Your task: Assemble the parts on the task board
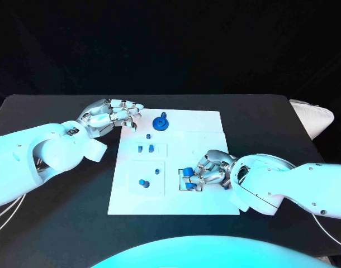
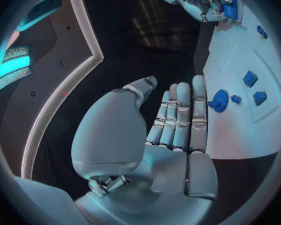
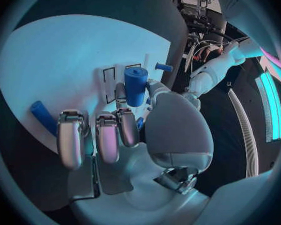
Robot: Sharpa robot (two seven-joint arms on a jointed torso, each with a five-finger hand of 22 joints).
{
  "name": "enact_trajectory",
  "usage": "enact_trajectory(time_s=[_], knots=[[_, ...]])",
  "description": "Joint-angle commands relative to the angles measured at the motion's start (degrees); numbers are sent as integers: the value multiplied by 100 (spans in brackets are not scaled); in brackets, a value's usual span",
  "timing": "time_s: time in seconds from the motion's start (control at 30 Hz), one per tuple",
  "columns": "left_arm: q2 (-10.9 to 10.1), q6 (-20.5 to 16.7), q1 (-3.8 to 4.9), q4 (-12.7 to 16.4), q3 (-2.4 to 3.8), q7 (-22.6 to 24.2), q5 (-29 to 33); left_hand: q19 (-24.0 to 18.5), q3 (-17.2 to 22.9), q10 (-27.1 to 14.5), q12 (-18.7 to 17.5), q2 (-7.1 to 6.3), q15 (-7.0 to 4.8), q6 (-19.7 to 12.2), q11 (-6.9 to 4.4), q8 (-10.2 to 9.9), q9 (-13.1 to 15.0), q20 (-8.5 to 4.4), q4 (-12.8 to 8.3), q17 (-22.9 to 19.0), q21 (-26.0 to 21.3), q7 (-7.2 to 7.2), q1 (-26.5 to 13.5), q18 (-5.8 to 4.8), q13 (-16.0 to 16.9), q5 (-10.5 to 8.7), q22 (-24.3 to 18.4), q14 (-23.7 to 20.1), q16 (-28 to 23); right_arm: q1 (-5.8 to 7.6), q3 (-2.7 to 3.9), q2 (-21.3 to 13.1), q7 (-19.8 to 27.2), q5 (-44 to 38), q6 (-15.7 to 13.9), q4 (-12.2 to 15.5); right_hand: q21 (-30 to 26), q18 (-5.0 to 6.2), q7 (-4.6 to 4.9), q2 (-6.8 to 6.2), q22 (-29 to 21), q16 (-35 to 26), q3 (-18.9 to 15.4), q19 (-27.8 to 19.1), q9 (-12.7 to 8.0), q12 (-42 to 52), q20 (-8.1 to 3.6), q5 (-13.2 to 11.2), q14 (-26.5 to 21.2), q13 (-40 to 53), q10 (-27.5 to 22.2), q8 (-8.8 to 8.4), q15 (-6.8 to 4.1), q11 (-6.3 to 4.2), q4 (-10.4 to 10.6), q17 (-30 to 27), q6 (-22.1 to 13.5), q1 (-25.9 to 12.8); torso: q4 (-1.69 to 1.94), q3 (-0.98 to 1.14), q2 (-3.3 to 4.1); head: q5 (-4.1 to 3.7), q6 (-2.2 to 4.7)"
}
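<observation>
The white task board (image 1: 194, 131) lies mid-table. My right hand (image 1: 212, 168) is over the board's near right part and pinches a blue cylinder part (image 3: 135, 85) between thumb and a finger, above an outlined slot (image 3: 108, 81). Another blue part (image 1: 190, 186) lies just under that hand. My left hand (image 1: 110, 116) hovers at the board's far left corner, fingers straight (image 2: 178, 117) and holding nothing. A round blue part (image 1: 161, 123) stands close beside it. Two small blue parts (image 1: 146, 148) sit mid-board, and two more (image 1: 143, 182) sit nearer the front left.
The black table (image 1: 57, 223) surrounds the board, with bare room at the front and left. A white object (image 1: 316, 118) lies at the table's right edge. The board's far right area (image 1: 199, 125) is bare.
</observation>
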Motion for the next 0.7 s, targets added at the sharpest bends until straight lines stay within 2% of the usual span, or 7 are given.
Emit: enact_trajectory(time_s=[0.03,0.2,0.47,0.57,0.6,0.7], knots=[[5,103,1,16,4,18,20,32,-11,-51,39,44,-14,-36,6,22,-6,2,35,9,-29,-16,-25,76,9,-19,-5,-7,1,-11,-4,23,20,-140,-47,-21,-39,-49,-161,-13,1295,17,-115,437,-13,-57,-29,-193,550,757,139,13,-30,-11,6,1327,114,-168,3,-1,0,0,5],[2,104,1,17,4,13,20,32,-11,-51,39,44,-14,-36,6,22,-6,2,35,9,-29,-16,-25,76,9,-19,-5,-7,1,-11,-4,42,34,-143,-90,-35,-71,-43,-153,-43,1286,4,-248,428,-24,-127,-25,-244,544,725,114,30,-25,-3,9,1301,83,-272,3,-1,1,5,3],[3,107,1,16,4,10,20,32,-11,-51,39,44,-14,-36,6,22,-6,2,35,9,-29,-16,-25,76,9,-19,-5,-7,1,-11,-4,60,71,-130,-78,-35,-106,-37,-140,64,1280,-14,-739,420,-47,-202,-11,-632,536,717,93,110,-12,10,12,1272,20,-393,-2,1,0,3,3],[2,110,1,15,4,9,20,32,-11,-51,39,44,-14,-36,6,22,-6,2,35,9,-29,-16,-25,76,9,-19,-5,-7,1,-11,-4,65,83,-128,-52,-33,-112,-35,-139,77,1279,-15,-770,418,-50,-212,-11,-627,536,714,89,115,-11,11,6,1270,12,-365,0,2,-1,3,-1],[2,112,1,15,4,7,20,32,-11,-51,39,44,-14,-36,6,22,-6,2,35,9,-29,-16,-25,76,9,-19,-5,-7,1,-11,-4,69,90,-128,-31,-31,-108,-36,-140,128,1282,-16,-812,420,-57,-212,-10,-551,536,723,92,133,-11,11,-1,1270,-2,-243,0,2,-1,3,-1],[1,113,1,15,4,6,20,32,-11,-51,39,44,-14,-36,6,22,-6,2,35,9,-29,-16,-25,76,9,-19,-5,-7,1,-11,-4,72,98,-127,5,-27,-102,-38,-141,170,1287,-16,-838,423,-68,-211,-10,-442,536,733,96,151,-12,9,-7,1271,-16,-103,0,1,2,4,-5]])
